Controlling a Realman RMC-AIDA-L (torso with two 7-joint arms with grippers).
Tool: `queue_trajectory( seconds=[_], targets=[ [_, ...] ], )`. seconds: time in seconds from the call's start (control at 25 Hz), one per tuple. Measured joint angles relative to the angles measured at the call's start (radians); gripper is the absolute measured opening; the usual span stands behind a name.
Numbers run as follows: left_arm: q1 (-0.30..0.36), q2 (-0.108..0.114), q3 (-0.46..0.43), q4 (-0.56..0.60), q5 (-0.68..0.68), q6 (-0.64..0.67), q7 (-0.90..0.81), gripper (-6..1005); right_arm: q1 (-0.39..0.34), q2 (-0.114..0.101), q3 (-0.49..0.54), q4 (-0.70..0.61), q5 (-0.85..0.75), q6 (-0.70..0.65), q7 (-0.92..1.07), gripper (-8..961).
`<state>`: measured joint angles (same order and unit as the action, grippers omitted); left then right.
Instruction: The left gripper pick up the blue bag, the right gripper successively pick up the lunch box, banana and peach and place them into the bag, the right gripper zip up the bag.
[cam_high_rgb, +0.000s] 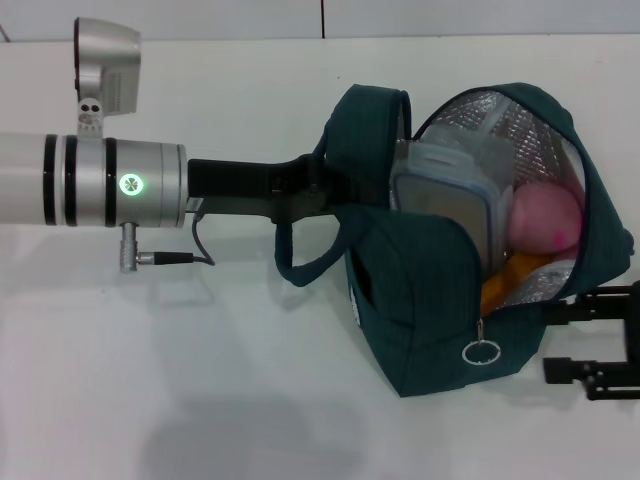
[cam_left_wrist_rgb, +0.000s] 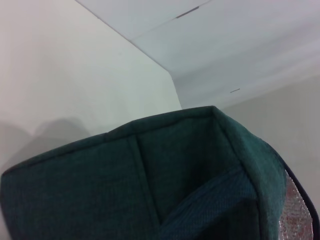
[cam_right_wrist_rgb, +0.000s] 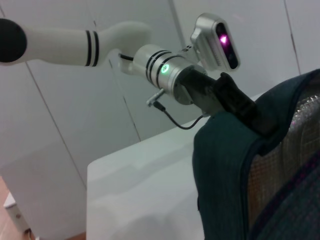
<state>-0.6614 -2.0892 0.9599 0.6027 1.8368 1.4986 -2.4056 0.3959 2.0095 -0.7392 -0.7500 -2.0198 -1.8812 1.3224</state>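
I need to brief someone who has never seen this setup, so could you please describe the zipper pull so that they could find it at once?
Start at the blue bag, held open by the left gripper with the lunch box, peach and banana inside. Follow the front edge of its opening down to the zipper pull. It is a small metal ring hanging against the dark fabric, the only shiny loop there.

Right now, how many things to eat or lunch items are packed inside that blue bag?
3. The lunch box stands along the blue bag's left inner side, the peach sits right of it, and the banana pokes out below them. More could be hidden underneath.
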Motion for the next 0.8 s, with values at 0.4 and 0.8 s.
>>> queue_trajectory(
  seconds=[0.4, 0.8],
  targets=[
    [0.003, 0.000, -0.001, 0.000, -0.001, -0.001, 0.003, 43, 0.038, 0.004, -0.049, 0.158, 0.000, 0.109, -0.076, 633],
    [0.003, 0.000, -0.001, 0.000, -0.001, -0.007, 0.011, 43, 0.069, 0.005, -0.078, 0.229, 0.000, 0.180, -0.082, 633]
  ],
)
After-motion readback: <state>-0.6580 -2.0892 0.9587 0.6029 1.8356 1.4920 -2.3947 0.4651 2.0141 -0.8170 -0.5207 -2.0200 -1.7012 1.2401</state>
